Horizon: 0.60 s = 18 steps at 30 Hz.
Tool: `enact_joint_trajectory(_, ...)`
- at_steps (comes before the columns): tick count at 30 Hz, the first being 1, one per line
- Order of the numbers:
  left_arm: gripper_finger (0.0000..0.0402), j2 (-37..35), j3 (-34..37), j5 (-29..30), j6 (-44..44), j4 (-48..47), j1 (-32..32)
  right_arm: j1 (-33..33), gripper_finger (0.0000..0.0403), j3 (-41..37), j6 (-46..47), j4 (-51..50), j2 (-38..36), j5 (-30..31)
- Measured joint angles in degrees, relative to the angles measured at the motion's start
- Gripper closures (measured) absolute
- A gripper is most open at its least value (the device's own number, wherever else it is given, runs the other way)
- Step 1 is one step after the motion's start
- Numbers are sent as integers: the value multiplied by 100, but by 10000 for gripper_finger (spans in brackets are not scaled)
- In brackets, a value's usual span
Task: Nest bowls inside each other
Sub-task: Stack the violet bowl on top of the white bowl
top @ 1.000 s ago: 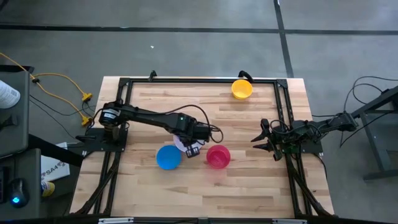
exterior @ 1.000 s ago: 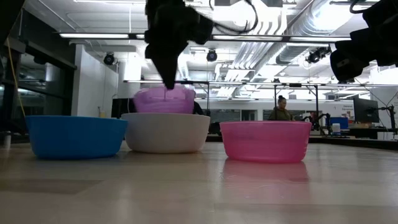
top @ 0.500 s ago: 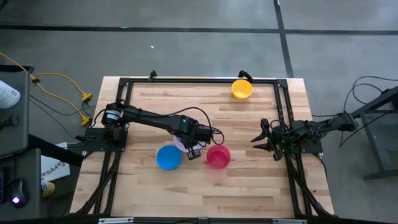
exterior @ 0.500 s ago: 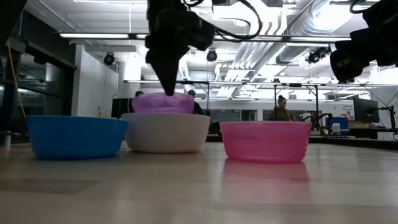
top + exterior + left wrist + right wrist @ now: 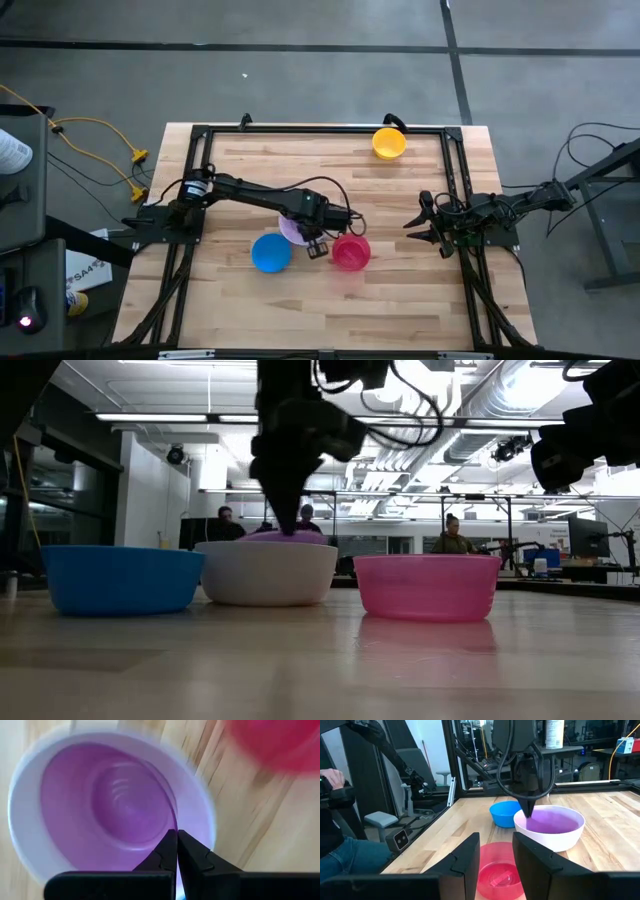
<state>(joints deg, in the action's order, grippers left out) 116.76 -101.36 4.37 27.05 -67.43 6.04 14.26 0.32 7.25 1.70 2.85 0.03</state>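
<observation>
left gripper (image 5: 176,845): fingers pinched on purple bowl (image 5: 115,805) rim, seated in white bowl (image 5: 266,572) | right gripper (image 5: 425,222): fingers apart, idle at table's right edge | blue bowl (image 5: 270,252) just beside, left arm nearer

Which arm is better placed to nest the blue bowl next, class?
Probably left. Its gripper is pinched on the rim of the purple plastic bowl, seated in the white plastic bowl, with the round blue plastic bowl right beside. The right gripper waits open at the table's right edge.
</observation>
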Motion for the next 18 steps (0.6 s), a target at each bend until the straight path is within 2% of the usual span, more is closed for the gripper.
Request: enact_joint_trajectory(18,381,169,-79,-99,87,-41,-7,0,293,0,0,4,101,-15)
